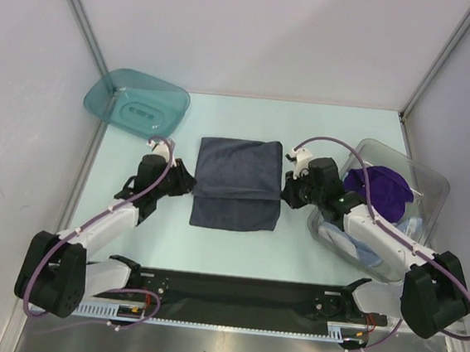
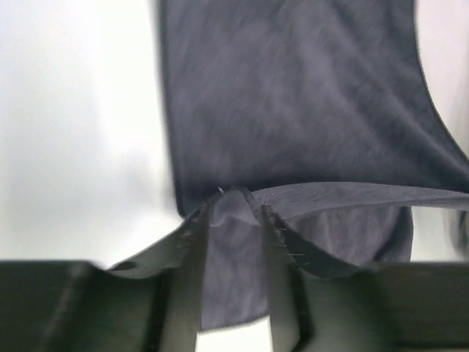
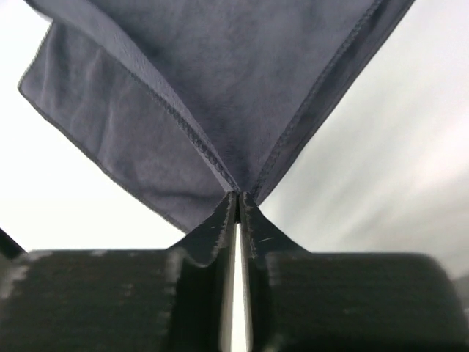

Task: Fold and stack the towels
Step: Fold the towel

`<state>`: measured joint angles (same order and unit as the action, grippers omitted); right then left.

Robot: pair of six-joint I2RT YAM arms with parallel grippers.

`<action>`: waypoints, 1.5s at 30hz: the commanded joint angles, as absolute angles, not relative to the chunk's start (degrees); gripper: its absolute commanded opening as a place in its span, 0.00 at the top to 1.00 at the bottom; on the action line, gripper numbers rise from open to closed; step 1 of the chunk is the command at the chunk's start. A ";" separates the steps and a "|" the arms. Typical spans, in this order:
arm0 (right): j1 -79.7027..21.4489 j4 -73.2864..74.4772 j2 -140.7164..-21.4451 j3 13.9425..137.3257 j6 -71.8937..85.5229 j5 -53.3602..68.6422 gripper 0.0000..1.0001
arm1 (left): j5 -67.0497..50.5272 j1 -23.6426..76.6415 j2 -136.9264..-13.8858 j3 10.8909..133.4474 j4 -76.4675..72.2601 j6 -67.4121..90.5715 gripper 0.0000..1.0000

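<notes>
A dark grey-blue towel [image 1: 238,183] lies mid-table, its near part folded over. My left gripper [image 1: 186,181] is at the towel's left edge, shut on a bunch of its cloth [image 2: 231,242]. My right gripper [image 1: 289,189] is at the right edge, jaws pinched on a towel corner [image 3: 238,192], with the cloth [image 3: 220,88] fanning away from it. A deep purple towel [image 1: 377,187] and a light blue towel [image 1: 361,250] lie in the clear bin [image 1: 433,191] at the right. No brown-red towel shows.
A teal plastic tray [image 1: 138,104] stands at the back left. The clear bin stands close against the right arm. White walls close the table on the left, back and right. A black rail [image 1: 240,291] runs along the near edge.
</notes>
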<state>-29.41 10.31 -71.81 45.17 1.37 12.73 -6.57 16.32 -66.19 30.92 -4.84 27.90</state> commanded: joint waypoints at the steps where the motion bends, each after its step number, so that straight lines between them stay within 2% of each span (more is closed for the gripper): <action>1: -32.08 14.14 -71.54 45.44 3.16 7.48 0.86 | -2.29 17.40 -61.63 27.52 -1.32 32.25 0.58; 3: -32.78 16.07 -71.63 45.88 4.30 7.03 0.80 | -1.06 17.67 -59.78 27.42 1.56 32.95 0.43; 6: -33.48 19.33 -70.93 47.11 5.62 5.98 0.72 | 1.83 17.67 -57.05 28.56 4.99 33.84 0.39; 9: -34.01 22.58 -70.49 49.30 6.85 5.45 0.69 | 1.15 17.75 -58.09 31.28 5.02 33.49 0.38; 13: -34.19 22.94 -71.80 52.46 10.54 0.63 0.66 | -3.85 17.75 -64.50 35.24 5.89 34.28 0.41; 17: -34.28 27.32 -79.52 57.99 18.60 -4.65 0.66 | -6.58 18.37 -69.42 37.27 9.75 34.54 0.44; 28: -36.47 30.41 -90.34 59.59 40.06 -11.42 0.64 | -8.36 21.61 -72.42 33.75 7.29 36.21 0.43; 37: -39.81 27.34 -87.99 55.73 45.78 -11.34 0.62 | -3.16 23.90 -74.27 31.38 9.76 37.00 0.44; 45: -40.96 26.89 -84.55 52.21 45.53 -11.95 0.61 | -0.80 26.63 -75.50 30.41 9.40 37.44 0.50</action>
